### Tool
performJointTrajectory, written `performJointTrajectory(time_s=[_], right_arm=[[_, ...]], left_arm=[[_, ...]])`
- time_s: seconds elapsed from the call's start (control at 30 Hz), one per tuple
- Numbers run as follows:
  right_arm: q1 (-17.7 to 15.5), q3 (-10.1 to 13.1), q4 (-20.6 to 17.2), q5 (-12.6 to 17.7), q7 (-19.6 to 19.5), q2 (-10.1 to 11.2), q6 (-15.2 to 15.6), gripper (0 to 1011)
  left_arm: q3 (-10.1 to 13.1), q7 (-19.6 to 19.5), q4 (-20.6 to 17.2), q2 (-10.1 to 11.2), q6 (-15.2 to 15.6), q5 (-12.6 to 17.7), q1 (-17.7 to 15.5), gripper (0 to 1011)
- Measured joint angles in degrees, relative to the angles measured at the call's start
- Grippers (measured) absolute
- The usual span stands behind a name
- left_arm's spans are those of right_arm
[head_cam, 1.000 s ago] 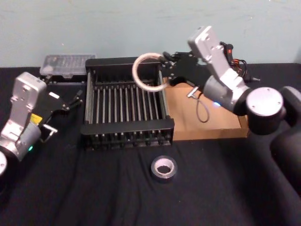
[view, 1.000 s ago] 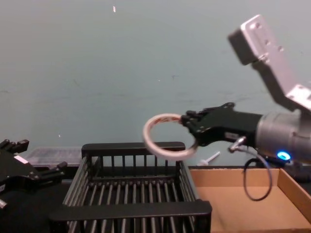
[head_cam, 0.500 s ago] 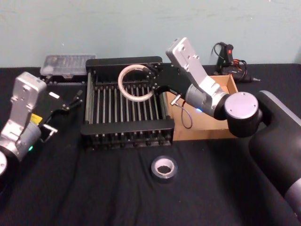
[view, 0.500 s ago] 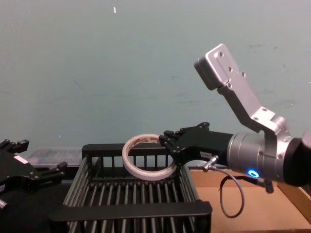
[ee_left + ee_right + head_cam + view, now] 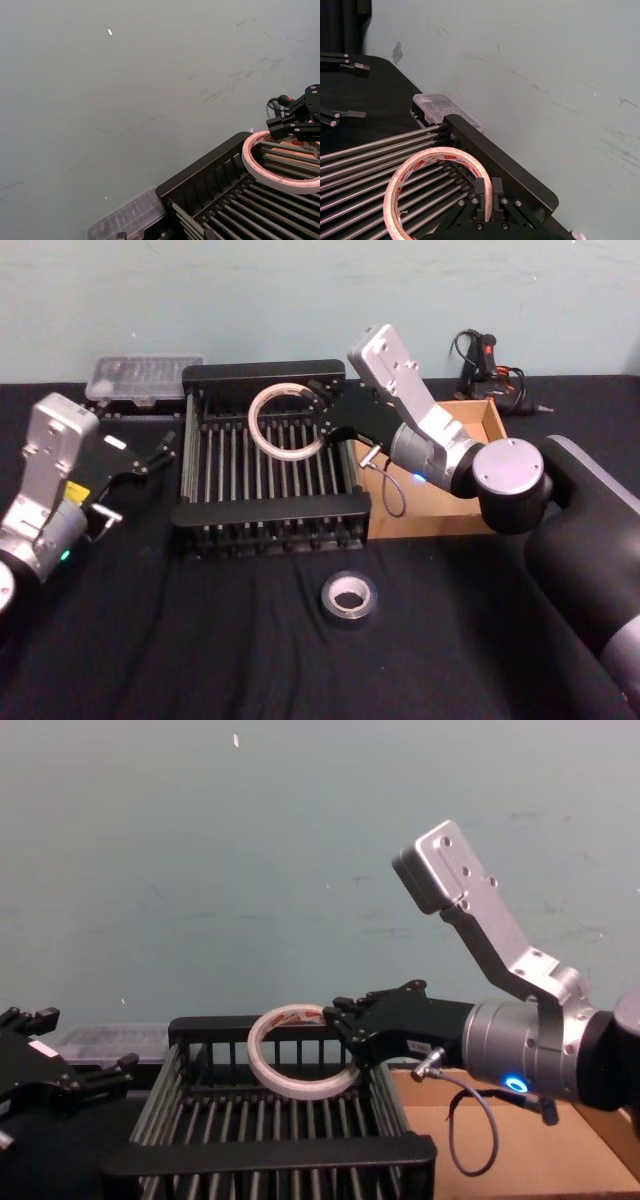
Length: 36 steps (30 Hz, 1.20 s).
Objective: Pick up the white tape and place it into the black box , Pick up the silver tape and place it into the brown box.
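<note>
Your right gripper pinches the white tape, a thin flat ring, above the slatted black box. Dull grey silver tape lies on dark cloth. Left gripper parked, prongs spread.

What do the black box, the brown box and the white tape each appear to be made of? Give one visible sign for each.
Black box: seemingly matte plastic rims, with shiny, possibly metal, bars.
Brown box: probably cardboard; flat tan, low thin walls.
White tape: likely thin plastic or paper tape; whitish band with red print, held over the black box by the right gripper.
</note>
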Motion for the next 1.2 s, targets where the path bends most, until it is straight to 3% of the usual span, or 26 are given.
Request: performJointTrajectory(time_s=[0.27, 0.97, 1.2], right_arm=[[-0.01, 0.03, -0.02, 0.01, -0.01, 0.04, 0.04, 129], [-0.04, 0.09, -0.11, 0.04, -0.05, 0.05, 0.09, 803], [-0.04, 0.09, -0.11, 0.06, -0.05, 0.05, 0.09, 969]], left_arm=[[0.0, 0.0, 0.0, 0.0, 0.0, 0.0, 0.0, 1001], [0.0, 0.0, 0.0, 0.0, 0.0, 0.0, 0.0, 1001], [0.0, 0.0, 0.0, 0.0, 0.0, 0.0, 0.0, 1001]])
